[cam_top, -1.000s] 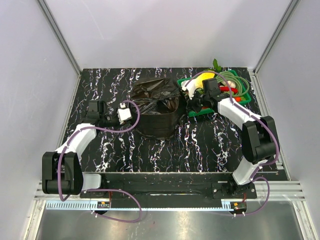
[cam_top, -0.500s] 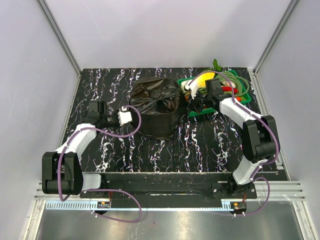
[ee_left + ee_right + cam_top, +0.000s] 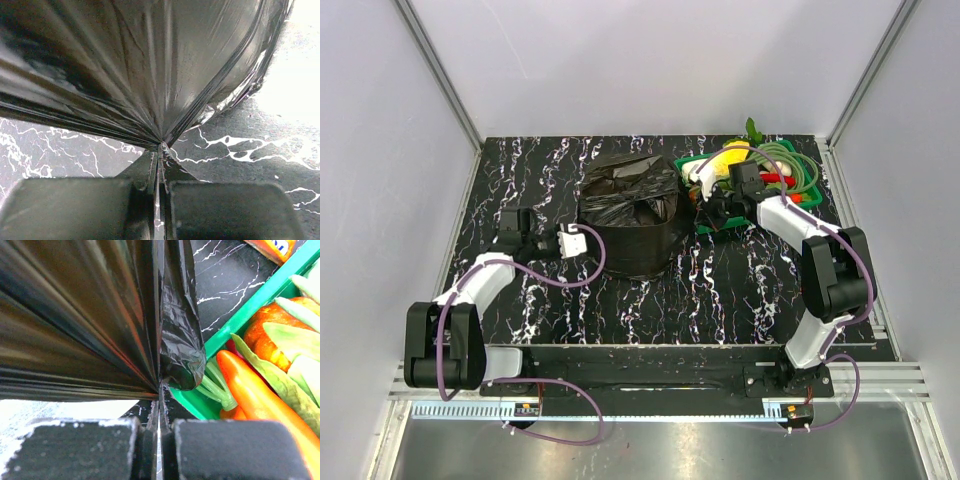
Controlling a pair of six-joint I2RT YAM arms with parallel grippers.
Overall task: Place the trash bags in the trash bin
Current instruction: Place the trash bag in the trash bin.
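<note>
Pinching the trash bag [image 3: 628, 195] at center frame, the left claw [image 3: 159, 155] and right claw [image 3: 159, 390] each clamp its plastic; a green tray [image 3: 240, 317] sits at right.

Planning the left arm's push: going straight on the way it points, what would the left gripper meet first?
Probably the glossy black plastic trash bag that the left gripper pinches: its taut wall rises directly ahead. What lies behind is hidden.

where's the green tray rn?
Top view: the tray sits at the back right of the table, just right of the black bag.
</note>
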